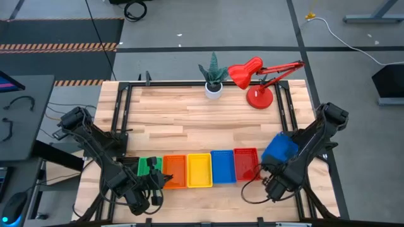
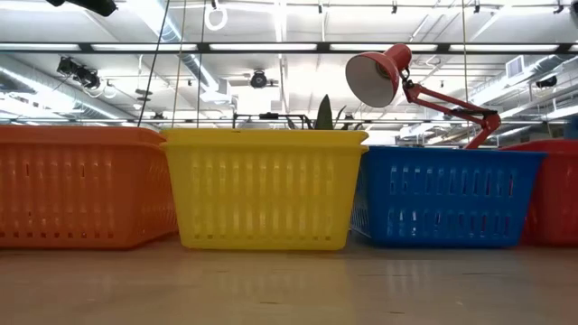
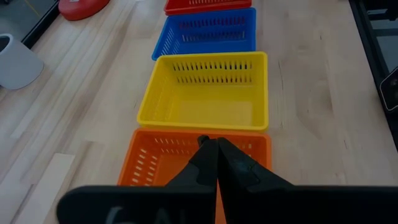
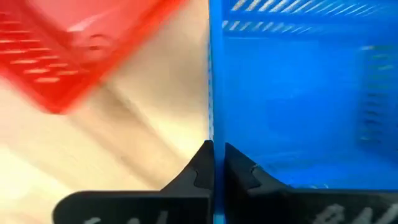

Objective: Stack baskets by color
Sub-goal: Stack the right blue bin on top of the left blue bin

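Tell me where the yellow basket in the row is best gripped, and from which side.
Probably the yellow basket by its far short rim, pinched from above: orange basket and blue basket crowd its long sides, while the open top leaves that thin wall free.

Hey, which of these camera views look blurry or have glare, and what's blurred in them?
Right wrist view: the red basket is smeared and the blue basket soft, held by the right gripper. Low view: bright ceiling lights glare behind the yellow basket. High and left wrist views look sharp and evenly lit.
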